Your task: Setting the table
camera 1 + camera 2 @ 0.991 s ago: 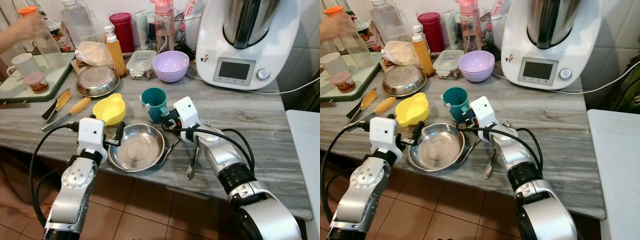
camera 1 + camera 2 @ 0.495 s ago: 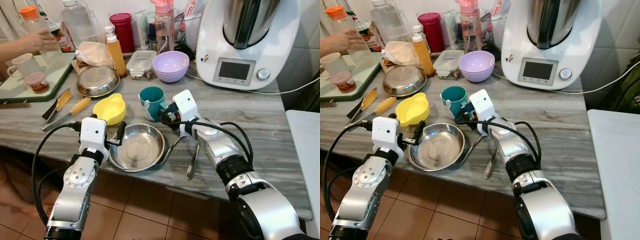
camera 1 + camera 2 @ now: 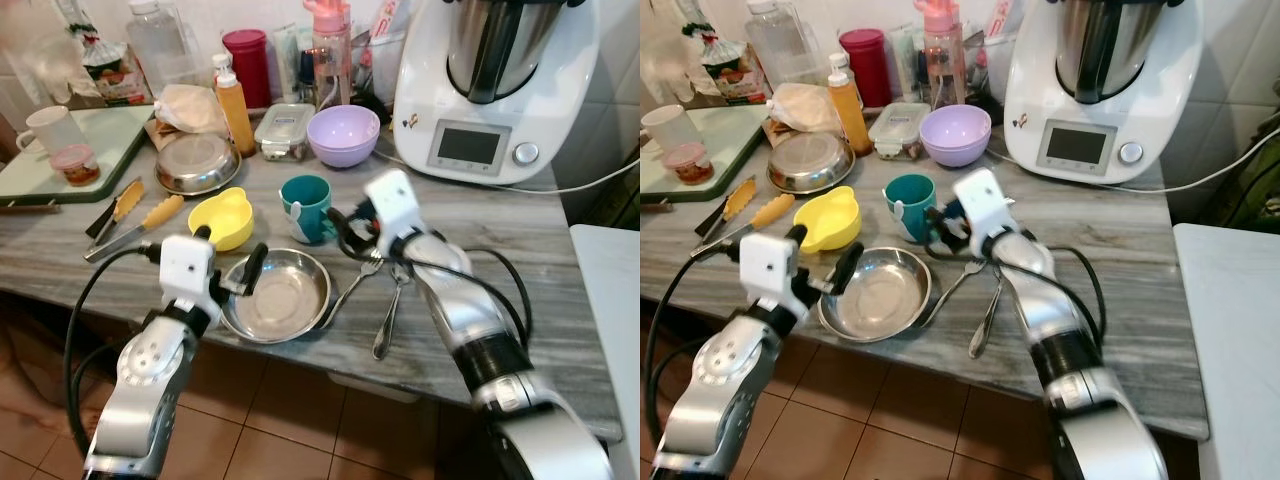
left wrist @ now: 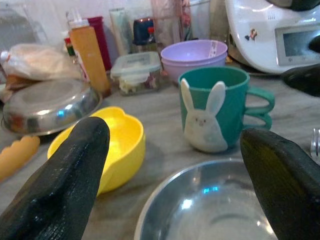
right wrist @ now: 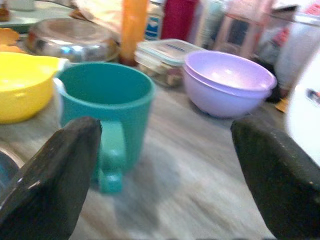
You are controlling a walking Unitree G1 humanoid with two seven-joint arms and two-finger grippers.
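Right claw [image 3: 345, 232] has lifted up and moved away from the teal mug [image 3: 305, 207], fingers spread, empty; likely farther from the mug next. Left claw [image 3: 228, 262] spread wide at the steel plate [image 3: 278, 296] rim, tilted up more than before. Person's hand at the tray [image 3: 40, 160] is gone. All sit on the table [image 3: 560, 260].

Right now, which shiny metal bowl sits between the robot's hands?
The steel bowl at the counter's front edge, beside the fork. The other steel bowl sits farther back, near the orange bottle.
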